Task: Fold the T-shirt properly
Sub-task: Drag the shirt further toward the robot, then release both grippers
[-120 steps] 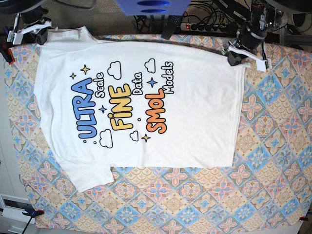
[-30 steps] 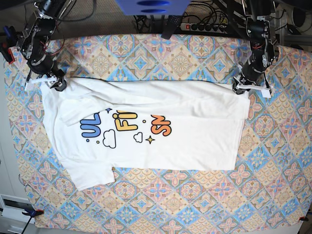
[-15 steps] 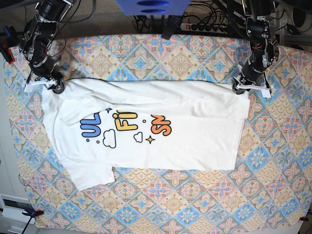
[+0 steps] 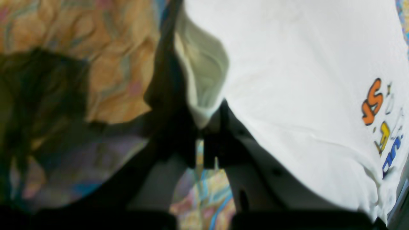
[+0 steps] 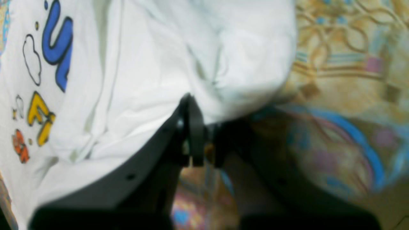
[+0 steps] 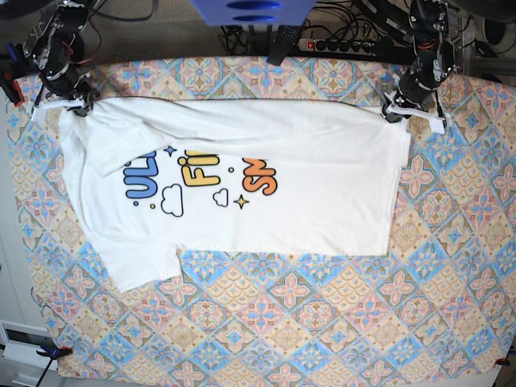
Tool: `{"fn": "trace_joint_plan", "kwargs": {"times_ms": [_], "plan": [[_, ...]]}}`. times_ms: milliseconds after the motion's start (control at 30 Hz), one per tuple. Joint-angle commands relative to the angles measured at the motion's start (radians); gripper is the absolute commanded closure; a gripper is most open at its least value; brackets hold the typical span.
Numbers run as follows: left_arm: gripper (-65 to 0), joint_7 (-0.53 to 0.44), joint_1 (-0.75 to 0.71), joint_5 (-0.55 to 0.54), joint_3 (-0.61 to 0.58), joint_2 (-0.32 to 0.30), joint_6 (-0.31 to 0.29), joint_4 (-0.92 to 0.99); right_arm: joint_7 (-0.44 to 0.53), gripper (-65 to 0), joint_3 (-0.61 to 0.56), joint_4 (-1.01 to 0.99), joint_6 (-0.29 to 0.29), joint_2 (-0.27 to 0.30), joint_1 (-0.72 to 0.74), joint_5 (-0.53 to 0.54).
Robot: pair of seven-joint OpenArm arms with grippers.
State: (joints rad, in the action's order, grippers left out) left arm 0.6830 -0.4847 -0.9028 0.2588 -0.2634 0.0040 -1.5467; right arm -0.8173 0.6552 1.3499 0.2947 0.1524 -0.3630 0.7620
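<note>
The white T-shirt (image 6: pixel 314 193) lies across the patterned table, its far part doubled over so only the lower half of the colourful print (image 6: pixel 201 179) shows. My left gripper (image 6: pixel 395 113) is at the shirt's far right corner in the base view, shut on a bunched hem (image 4: pixel 204 95). At the far left corner my right gripper (image 6: pixel 76 106) pinches the cloth (image 5: pixel 223 80), with its black fingers (image 5: pixel 193 127) close together on the edge. One sleeve (image 6: pixel 141 270) sticks out at the near left.
The patterned tablecloth (image 6: pixel 322 322) covers the whole table. A power strip (image 6: pixel 347 44) and cables run behind the far edge, beside a blue object (image 6: pixel 250 10). A clamp (image 6: pixel 50 351) sits at the near left corner.
Both grippers have moved toward the far edge, pulling the shirt's folded edge with them, and about as much of the print shows as before. The right gripper's jaws have closed on the cloth.
</note>
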Motion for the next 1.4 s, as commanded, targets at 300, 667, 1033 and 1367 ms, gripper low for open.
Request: {"fn": "trace_joint_plan", "kwargs": {"times_ms": [300, 667, 1033, 1367], "plan": [[0.0, -0.01, -0.131, -0.003, 0.009, -0.046, -0.002, -0.093, 0.014, -1.5, 0.007, 0.109, 0.001, 0.016, -0.126, 0.007], [0.0, -0.01, -0.173, -0.003, 0.007, -0.046, -0.002, -0.093, 0.014, -1.5, 0.005, 0.11, 0.001, 0.014, -0.169, 0.009], [-8.7, -0.006, -0.176, -0.002, 0.006, -0.047, 0.0, -0.113, 0.014, -22.3, 0.008, 0.15, 0.001, 0.013, -0.196, 0.007], [-47.4, 0.082, -0.207, -0.009, 0.069, -0.046, 0.001, -0.24, 0.013, -30.0, 0.102, 0.214, -0.002, 0.013, -0.204, 0.007]]}}
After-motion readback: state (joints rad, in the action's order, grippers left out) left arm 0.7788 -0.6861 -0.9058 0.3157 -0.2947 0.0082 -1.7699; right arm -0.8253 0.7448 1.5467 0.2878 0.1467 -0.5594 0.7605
